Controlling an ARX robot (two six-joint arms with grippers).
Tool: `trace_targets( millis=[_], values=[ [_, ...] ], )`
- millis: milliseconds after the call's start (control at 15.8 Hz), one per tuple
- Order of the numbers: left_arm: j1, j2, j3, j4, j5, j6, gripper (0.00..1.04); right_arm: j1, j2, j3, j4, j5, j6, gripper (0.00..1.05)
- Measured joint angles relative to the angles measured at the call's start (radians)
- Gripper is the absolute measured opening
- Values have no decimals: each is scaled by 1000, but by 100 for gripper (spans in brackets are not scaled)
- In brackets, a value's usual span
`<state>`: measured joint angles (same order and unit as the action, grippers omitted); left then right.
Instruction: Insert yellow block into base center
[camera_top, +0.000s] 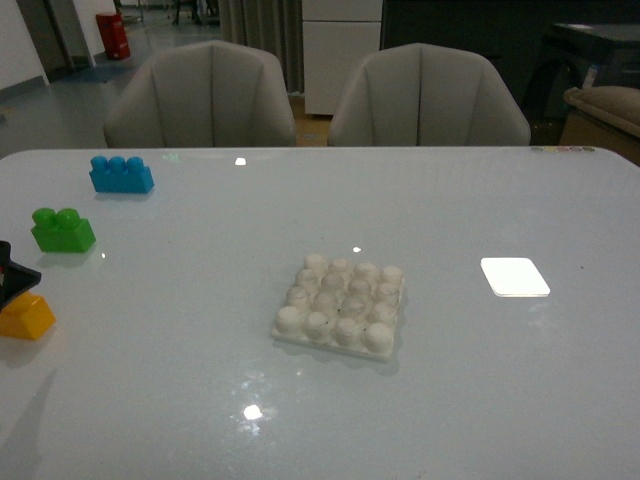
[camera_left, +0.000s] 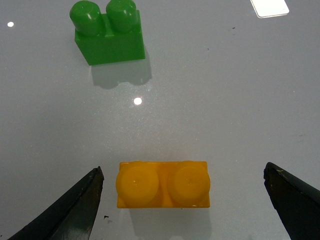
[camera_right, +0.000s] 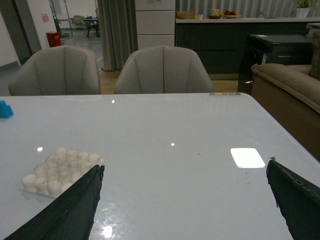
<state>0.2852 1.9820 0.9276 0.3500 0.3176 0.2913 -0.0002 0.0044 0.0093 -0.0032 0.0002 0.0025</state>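
Front view: brick (camera_top: 62, 230) near yellow block (camera_top: 27, 318).

The flat square off-white plastic studded base (camera_top: 340, 308) sat near the middle of the pale glossy bench (camera_top: 480, 390). Well to its left and slightly nearer the robot lay the small yellow plastic two-stud block (camera_top: 27, 317), between the spread fingers of the left tool (camera_left: 182, 171) and touching neither. Behind the block stood the green plastic two-stud brick (camera_top: 62, 230), and behind that, slightly rightward, the blue plastic three-stud brick (camera_top: 121, 174). Two padded grey chairs (camera_top: 200, 95) stood side by side beyond the bench's far edge.
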Motion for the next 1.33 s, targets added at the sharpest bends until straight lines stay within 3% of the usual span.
trace_targets(
  millis=[948, 1074, 1138, 1327],
  values=[
    [6, 148, 29, 70, -11, -4, 98, 0, 0, 0, 0, 0, 0, 98],
    [2, 150, 30, 82, -20, -10, 73, 0, 0, 0, 0, 0, 0, 98],
    [-5, 149, 30, 90, -22, -24, 66, 0, 0, 0, 0, 0, 0, 98],
    [-24, 114, -5, 100, -22, -49, 65, 0, 0, 0, 0, 0, 0, 98]
  ],
)
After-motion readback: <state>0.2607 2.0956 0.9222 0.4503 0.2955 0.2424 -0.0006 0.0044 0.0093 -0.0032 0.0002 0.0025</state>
